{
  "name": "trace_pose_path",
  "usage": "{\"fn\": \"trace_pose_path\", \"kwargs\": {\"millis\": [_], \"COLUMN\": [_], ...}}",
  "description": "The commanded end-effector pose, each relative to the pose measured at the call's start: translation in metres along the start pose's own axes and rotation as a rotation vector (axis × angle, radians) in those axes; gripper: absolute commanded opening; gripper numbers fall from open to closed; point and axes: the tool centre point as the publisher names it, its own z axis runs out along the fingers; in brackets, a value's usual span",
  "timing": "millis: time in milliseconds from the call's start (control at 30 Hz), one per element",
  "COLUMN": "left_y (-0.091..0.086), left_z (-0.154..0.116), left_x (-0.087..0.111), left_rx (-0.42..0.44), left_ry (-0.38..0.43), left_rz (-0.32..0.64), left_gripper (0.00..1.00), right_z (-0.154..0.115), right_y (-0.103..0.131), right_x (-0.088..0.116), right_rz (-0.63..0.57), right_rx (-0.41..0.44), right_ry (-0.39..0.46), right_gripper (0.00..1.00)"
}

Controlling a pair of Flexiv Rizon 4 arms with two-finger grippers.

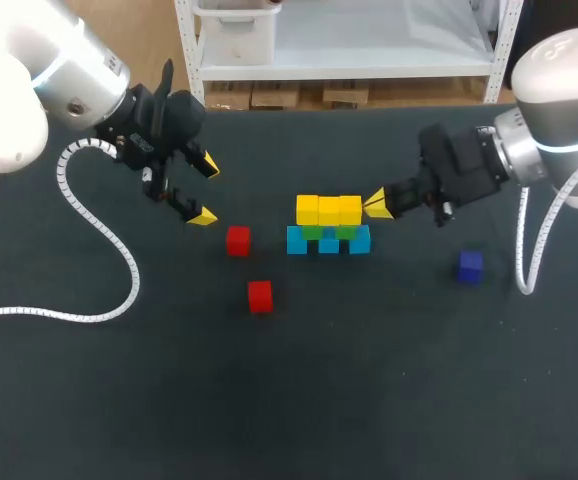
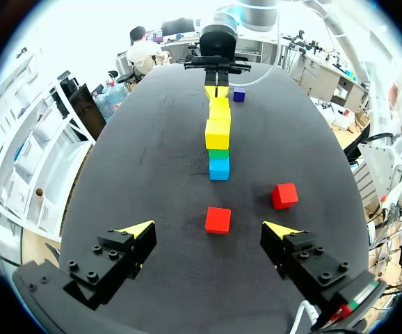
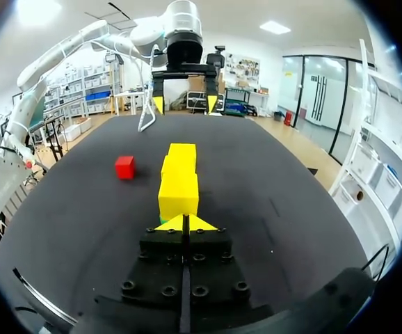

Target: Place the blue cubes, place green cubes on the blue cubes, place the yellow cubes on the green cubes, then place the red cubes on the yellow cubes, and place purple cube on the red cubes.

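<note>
Three yellow cubes (image 1: 329, 209) atop green cubes (image 1: 313, 232)

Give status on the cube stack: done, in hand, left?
Done: blue cubes in a row, green cubes on them, yellow cubes on top. In hand: nothing. The right claw is shut and empty at the yellow row's end; the left claw is open near the red cubes. Left: both reds and the purple cube, all lying loose off the stack.
</note>
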Motion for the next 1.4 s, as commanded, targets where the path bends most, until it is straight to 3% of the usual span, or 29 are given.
{"fn": "trace_pose_path", "kwargs": {"millis": [33, 100, 167, 200, 467, 967, 1200, 1400], "left_y": [0.000, 0.000, 0.000, 0.000, 0.000, 0.000, 0.000, -0.006], "left_z": [0.000, 0.000, 0.000, 0.000, 0.000, 0.000, 0.000, 0.022], "left_x": [0.001, 0.001, 0.001, 0.001, 0.001, 0.001, 0.001, -0.001], "left_rx": [-0.001, -0.001, -0.001, -0.001, -0.001, -0.001, -0.001, 0.012], "left_ry": [-0.003, -0.003, -0.003, -0.003, -0.003, -0.003, -0.003, -0.019], "left_rz": [0.003, 0.003, 0.003, 0.003, 0.003, 0.003, 0.003, 0.022], "left_gripper": [1.00, 1.00, 1.00, 1.00, 1.00, 1.00, 1.00, 1.00], "right_z": [-0.011, -0.019, -0.028, -0.034, -0.069, -0.107, -0.111, -0.111], "right_y": [0.004, 0.006, 0.009, 0.010, 0.020, 0.023, 0.022, 0.022], "right_x": [0.001, 0.002, 0.003, 0.003, 0.005, 0.039, 0.047, 0.047], "right_rz": [-0.001, -0.003, -0.001, -0.003, -0.002, 0.070, 0.041, 0.041], "right_rx": [0.011, 0.007, -0.005, -0.004, 0.032, 0.079, 0.048, 0.048], "right_ry": [0.019, 0.027, 0.027, 0.029, 0.030, -0.055, -0.055, -0.055], "right_gripper": [0.00, 0.00, 0.48, 1.00, 1.00, 1.00, 1.00, 1.00]}}
